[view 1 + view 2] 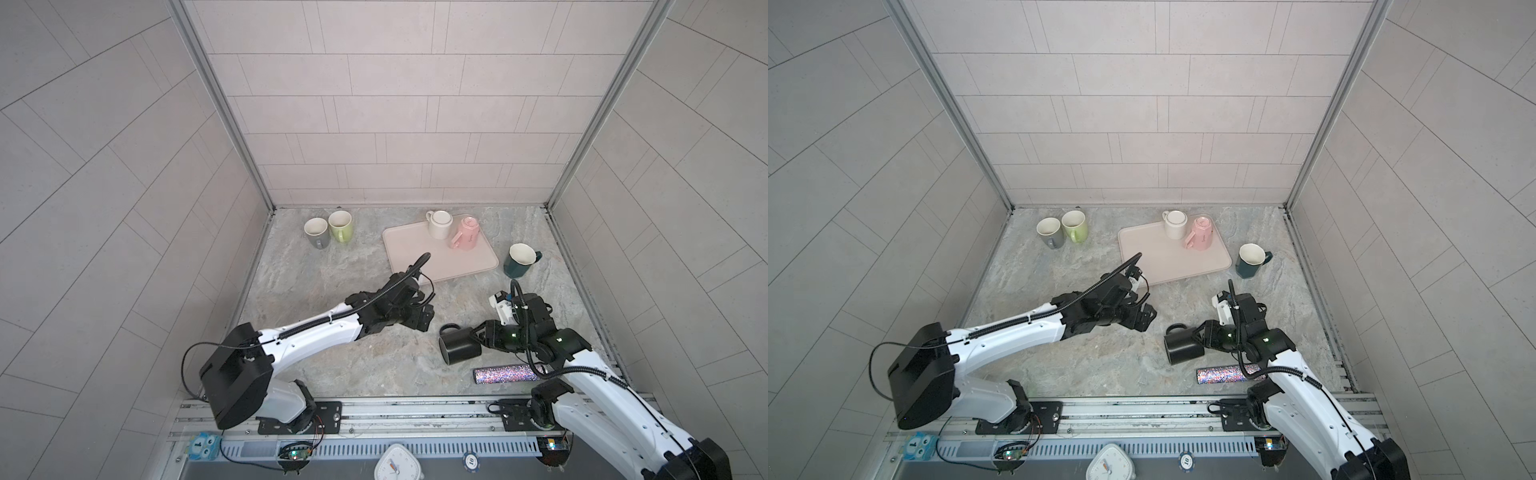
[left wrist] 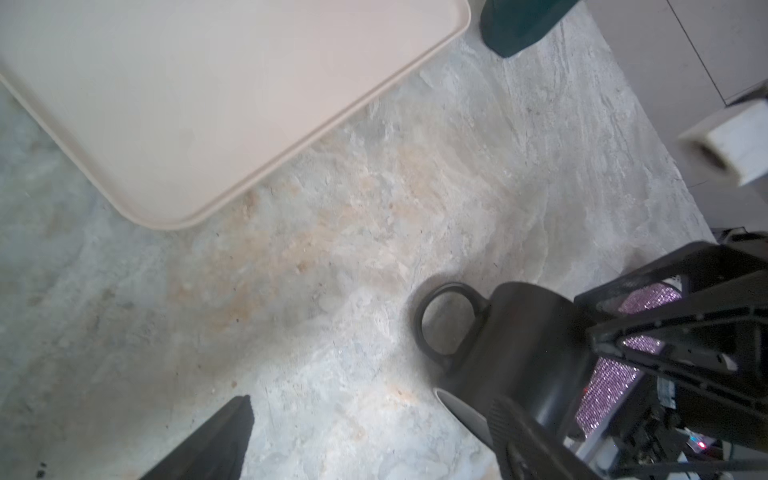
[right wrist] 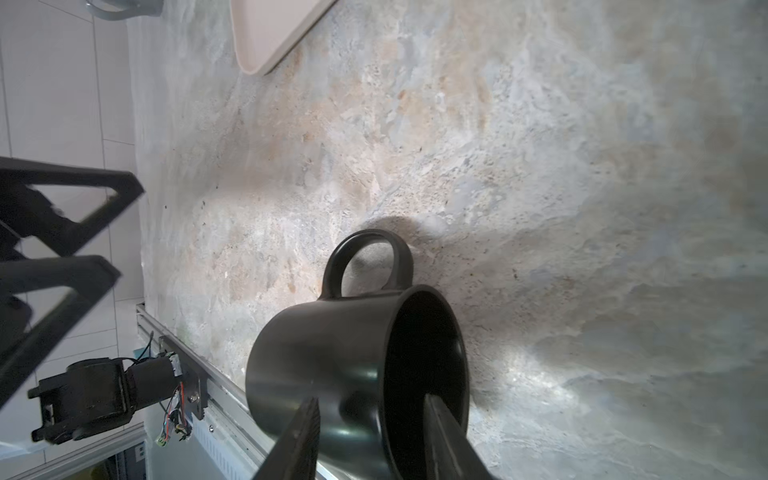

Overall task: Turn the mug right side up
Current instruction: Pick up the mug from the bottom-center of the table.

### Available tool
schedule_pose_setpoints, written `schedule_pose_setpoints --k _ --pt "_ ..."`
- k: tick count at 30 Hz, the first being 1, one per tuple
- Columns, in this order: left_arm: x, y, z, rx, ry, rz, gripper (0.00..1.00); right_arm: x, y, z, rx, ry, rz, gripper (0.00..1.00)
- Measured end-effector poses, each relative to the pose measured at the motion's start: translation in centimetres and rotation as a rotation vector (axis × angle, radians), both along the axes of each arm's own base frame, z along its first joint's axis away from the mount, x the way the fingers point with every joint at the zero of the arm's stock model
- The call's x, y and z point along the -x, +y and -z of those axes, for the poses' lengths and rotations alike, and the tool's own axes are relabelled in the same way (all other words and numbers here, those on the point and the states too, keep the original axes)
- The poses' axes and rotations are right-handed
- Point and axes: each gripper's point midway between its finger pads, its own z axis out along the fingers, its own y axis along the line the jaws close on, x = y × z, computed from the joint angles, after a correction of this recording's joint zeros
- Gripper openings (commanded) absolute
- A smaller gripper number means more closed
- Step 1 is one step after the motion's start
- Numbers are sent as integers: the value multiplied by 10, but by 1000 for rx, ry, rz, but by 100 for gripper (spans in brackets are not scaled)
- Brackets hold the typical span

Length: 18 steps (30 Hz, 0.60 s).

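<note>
**Black mug on its side, my right fingers astride its rim**

The black mug (image 3: pixel 324 353) is a smooth, glossy cylinder with a thick loop handle. It is tipped on its side near the front of the table, on my right. Its dark mouth faces my right gripper (image 3: pixel 370 400). One of the fingers (image 3: pixel 446 440) reaches into the mouth and the other lies along the outer wall. The jaws stand partly apart, and I cannot tell whether they pinch the wall. I also cannot tell whether the mug's underside rests on the tabletop (image 1: pixel 332 270), a mottled stone-look surface in grey and beige.

My left gripper (image 1: pixel 427 318) hangs near the mug without touching it, jaws spread wide and empty.

A glittery pink-and-silver tube (image 1: pixel 505 373) lies just in front of the mug, with one end hidden under my right arm. Farther back sits a flat, pale pink tray (image 1: pixel 419 266) with rounded corners and a low lip. In both top views my left wrist covers its near corner. The tray carries a cream mug (image 1: pixel 439 224) and a pink mug (image 1: pixel 467 233). A dark teal mug (image 1: pixel 519 261) with a pale inside stands to the right of the tray. The left wrist view cuts it off and shows only its base.
</note>
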Motion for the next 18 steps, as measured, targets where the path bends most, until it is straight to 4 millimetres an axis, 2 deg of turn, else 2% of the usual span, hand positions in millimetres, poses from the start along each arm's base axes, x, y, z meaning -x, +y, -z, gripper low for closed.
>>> schedule_pose_setpoints --k 4,6,11,18 --pt "30 18 39 -23 128 11 82 6 4 -4 -33 -32 -28 47" --pt "42 22 49 -27 179 18 81 9 6 -6 -43 -39 -46 47" --pt "50 7 48 18 214 61 80 15 10 -1 -52 -30 -80 48" --pt "54 -12 63 19 275 97 81 23 15 10 -59 -13 -124 48"
